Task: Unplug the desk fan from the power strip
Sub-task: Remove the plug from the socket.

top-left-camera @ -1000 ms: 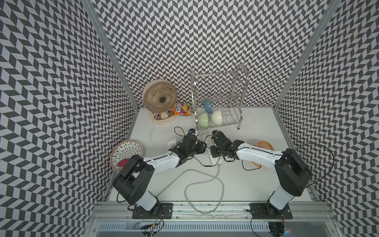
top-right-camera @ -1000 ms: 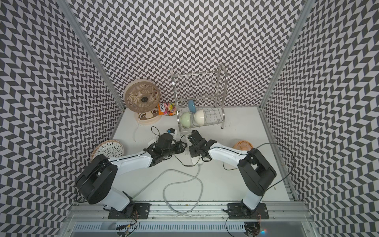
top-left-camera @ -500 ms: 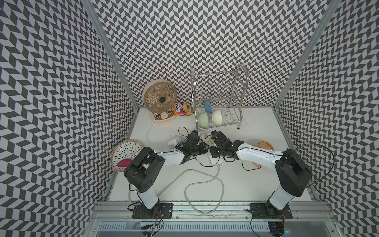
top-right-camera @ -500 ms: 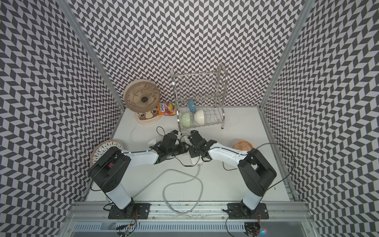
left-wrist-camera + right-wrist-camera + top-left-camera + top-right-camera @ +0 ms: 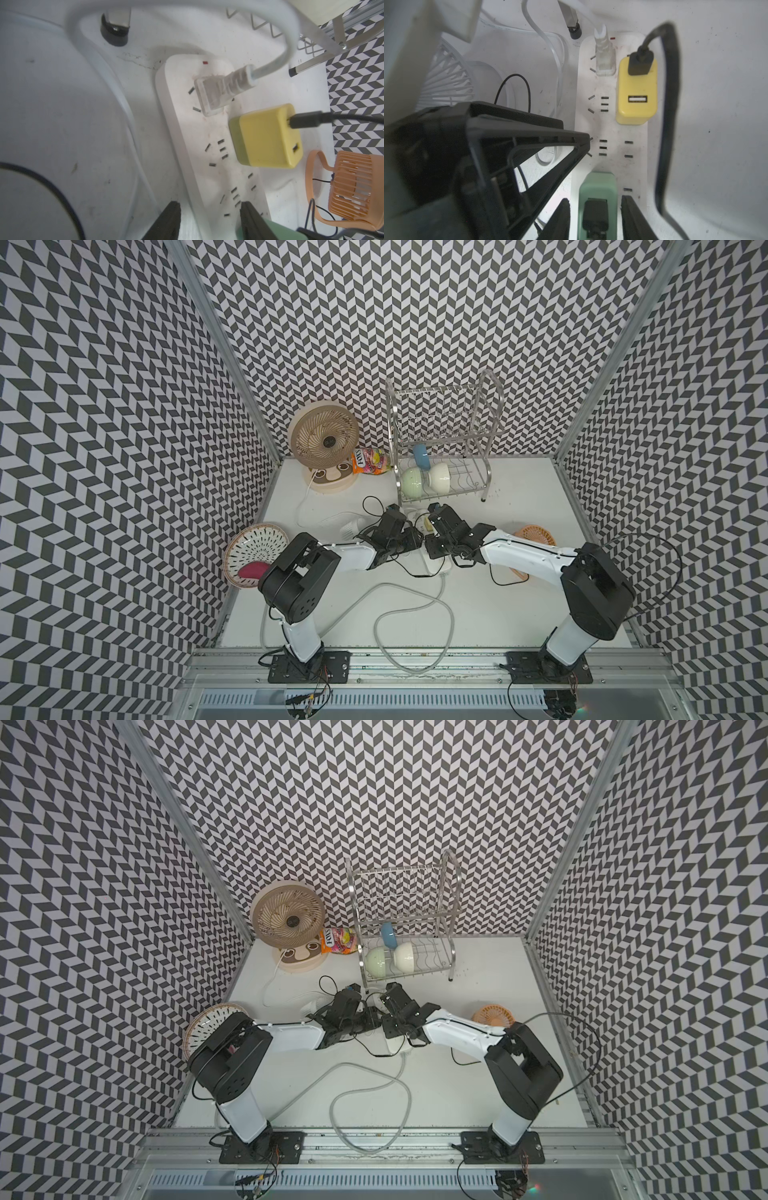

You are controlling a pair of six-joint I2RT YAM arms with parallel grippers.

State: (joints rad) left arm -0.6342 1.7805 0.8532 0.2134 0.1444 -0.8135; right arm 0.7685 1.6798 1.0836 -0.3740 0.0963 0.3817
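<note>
Cord [image 5: 452, 624] looped on the near side of the power strip [image 5: 185, 128]. Over the strip's near end, my right gripper [image 5: 595, 199] stood apart around the green charger [image 5: 598, 185], not squeezing. My left gripper [image 5: 209, 204], just beside, was spread too, holding nothing. At the strip's far end sat the white plug [image 5: 216, 93]; I guessed it fed the desk fan [image 5: 324, 441] behind. The step was lining up. Next: pinch that plug, pull straight out.

long white power strip [image 5: 197, 128] lies flat, sockets facing up.
</note>
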